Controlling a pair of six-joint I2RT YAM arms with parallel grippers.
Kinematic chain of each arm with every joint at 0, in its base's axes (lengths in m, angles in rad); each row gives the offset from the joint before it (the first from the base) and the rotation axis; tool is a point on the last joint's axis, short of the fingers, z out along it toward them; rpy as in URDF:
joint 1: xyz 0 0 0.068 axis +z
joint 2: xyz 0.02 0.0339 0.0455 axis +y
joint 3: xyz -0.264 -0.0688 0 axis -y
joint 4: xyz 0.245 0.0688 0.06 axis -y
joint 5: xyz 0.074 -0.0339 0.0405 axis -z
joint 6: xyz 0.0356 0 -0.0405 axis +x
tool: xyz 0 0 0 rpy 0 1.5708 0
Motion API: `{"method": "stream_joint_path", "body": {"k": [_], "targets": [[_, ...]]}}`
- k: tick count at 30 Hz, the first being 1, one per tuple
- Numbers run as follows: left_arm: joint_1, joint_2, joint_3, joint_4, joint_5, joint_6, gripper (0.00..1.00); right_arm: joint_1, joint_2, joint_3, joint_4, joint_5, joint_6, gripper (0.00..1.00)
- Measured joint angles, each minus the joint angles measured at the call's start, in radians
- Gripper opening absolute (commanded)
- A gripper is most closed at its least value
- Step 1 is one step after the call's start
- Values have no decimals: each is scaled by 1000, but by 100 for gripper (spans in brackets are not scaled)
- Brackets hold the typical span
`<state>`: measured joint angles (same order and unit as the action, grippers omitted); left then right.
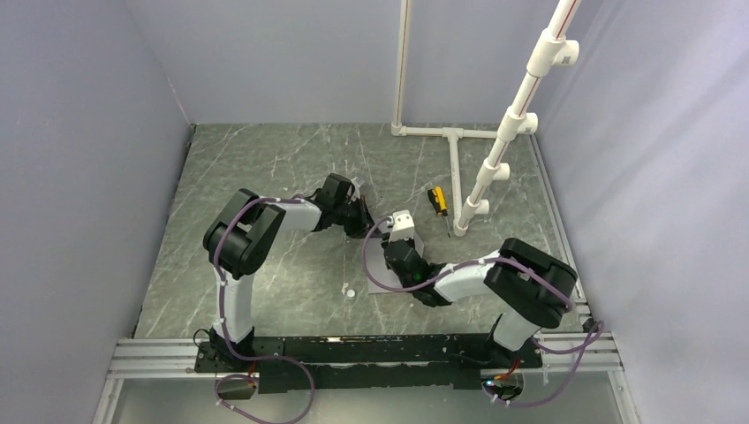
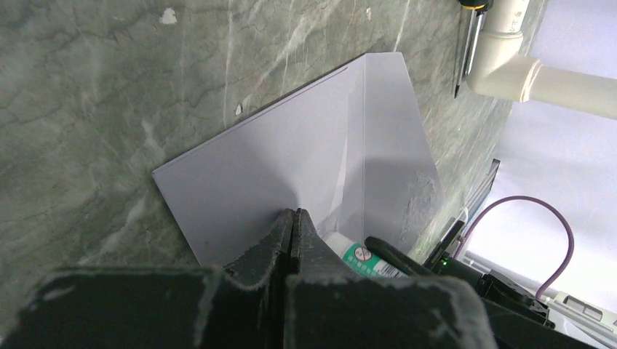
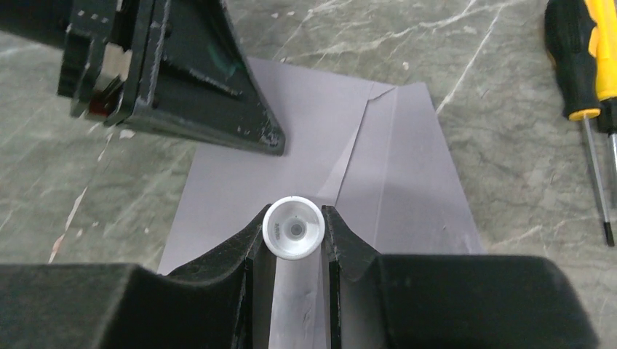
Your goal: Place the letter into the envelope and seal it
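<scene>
- The step in hand looks like gluing the flap. My right gripper (image 3: pixel 293 217) is clamped on a white glue stick (image 3: pixel 293 234), its round tip pointing at the envelope (image 3: pixel 320 123).
- The envelope lies flat on the table (image 1: pixel 265 159) between the two arms, with its flap (image 3: pixel 418 174) folded open beside the crease.
- My left gripper (image 2: pixel 293 219) has its fingers pressed together with nothing between them. The tips rest on the envelope's body, seemingly pinning it.
- I cannot see the letter anywhere. I judge it is already inside, but I cannot confirm that.
- To do this well, I'd lower the stick onto the flap and draw it along the edges with light pressure. The left tips should hold the paper down so it doesn't drag or buckle.
- Both grippers are crowded over the same sheet, so I'd stroke away from the left fingers.
- A screwdriver (image 3: pixel 575 65) and a white pipe frame (image 1: pixel 495 159) sit just beyond the flap side. A small white bit (image 1: pixel 351 292) lies near the envelope's other end.
</scene>
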<state>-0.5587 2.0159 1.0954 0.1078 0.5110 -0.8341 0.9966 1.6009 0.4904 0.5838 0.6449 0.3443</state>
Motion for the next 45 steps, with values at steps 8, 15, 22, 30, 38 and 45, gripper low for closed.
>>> {"method": "stream_joint_path", "body": {"k": [8,15,22,30,38,45], "targets": [[0,0,1,-2,0,0,2,-20,26,25,8,-11,-23,0],[0,1,2,-2,1,0,2,55,-79,-34,-77,-25,31,0],[0,2,3,-2,2,0,2,56,-146,-65,-144,-42,84,0],[1,3,4,-3,6,0,2,-45,5,49,-75,-60,47,0],[2,6,12,-14,9,1,2,-58,13,64,-71,-95,11,0],[2,13,18,-14,16,1,3,-4,-110,-8,-175,-96,71,0]]}}
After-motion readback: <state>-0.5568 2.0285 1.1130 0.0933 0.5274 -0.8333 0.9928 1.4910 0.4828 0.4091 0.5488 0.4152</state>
